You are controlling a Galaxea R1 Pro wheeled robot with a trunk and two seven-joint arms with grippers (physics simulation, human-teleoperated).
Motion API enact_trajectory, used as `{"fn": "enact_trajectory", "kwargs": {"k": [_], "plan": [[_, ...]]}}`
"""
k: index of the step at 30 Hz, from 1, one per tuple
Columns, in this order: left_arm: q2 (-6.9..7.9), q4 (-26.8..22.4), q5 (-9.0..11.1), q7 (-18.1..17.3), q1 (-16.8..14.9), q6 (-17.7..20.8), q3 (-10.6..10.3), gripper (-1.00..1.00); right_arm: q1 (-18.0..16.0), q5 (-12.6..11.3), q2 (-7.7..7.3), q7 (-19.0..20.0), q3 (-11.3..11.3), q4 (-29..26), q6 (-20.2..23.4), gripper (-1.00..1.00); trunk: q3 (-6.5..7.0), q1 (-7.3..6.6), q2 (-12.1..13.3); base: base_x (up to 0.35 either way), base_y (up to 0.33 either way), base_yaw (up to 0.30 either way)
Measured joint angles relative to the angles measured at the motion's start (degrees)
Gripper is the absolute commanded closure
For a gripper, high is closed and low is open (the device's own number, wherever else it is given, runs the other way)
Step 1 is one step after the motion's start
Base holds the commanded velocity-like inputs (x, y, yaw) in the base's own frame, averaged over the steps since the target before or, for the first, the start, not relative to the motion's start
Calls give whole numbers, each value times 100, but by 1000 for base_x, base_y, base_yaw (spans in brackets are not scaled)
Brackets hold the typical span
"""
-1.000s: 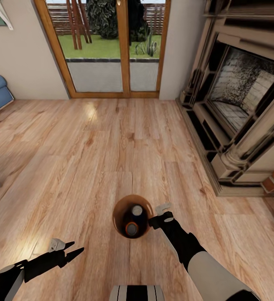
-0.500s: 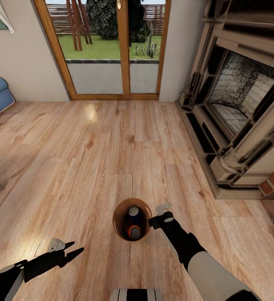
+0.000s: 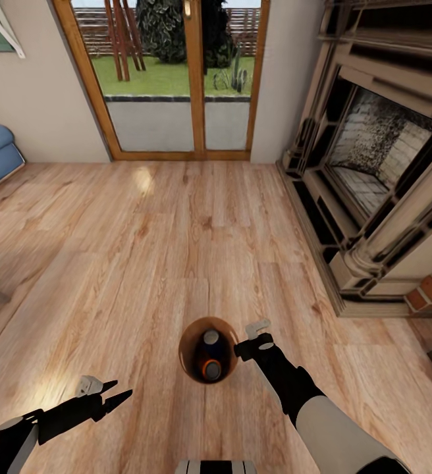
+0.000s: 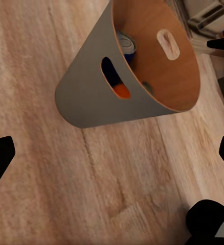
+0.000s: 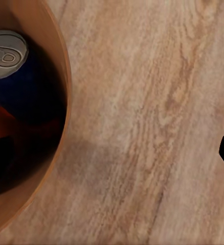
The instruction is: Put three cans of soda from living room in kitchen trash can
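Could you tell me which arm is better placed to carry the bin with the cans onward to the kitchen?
The right. Its gripper sits at the bin rim, not holding it, cans inside. The left gripper hangs open, apart from the bin.

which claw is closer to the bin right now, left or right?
Right. The right claw sits right beside the bin's rim, not gripping it, on the fireplace side. The left claw hangs apart from it, lower and off to the robot's left, open and empty.

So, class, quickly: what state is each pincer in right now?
Left pincer: open, holding nothing.
Right pincer: open, empty, beside the bin with the cans inside.
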Motion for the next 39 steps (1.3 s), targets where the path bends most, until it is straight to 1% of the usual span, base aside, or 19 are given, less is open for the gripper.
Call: {"fn": "enact_trajectory", "kwargs": {"k": [39], "plan": [[0, 0, 0, 0, 1, 0, 0, -100, 0, 0, 6, 0, 0, 3, 0, -100, 700, -857, 1564, 0, 0, 0]]}}
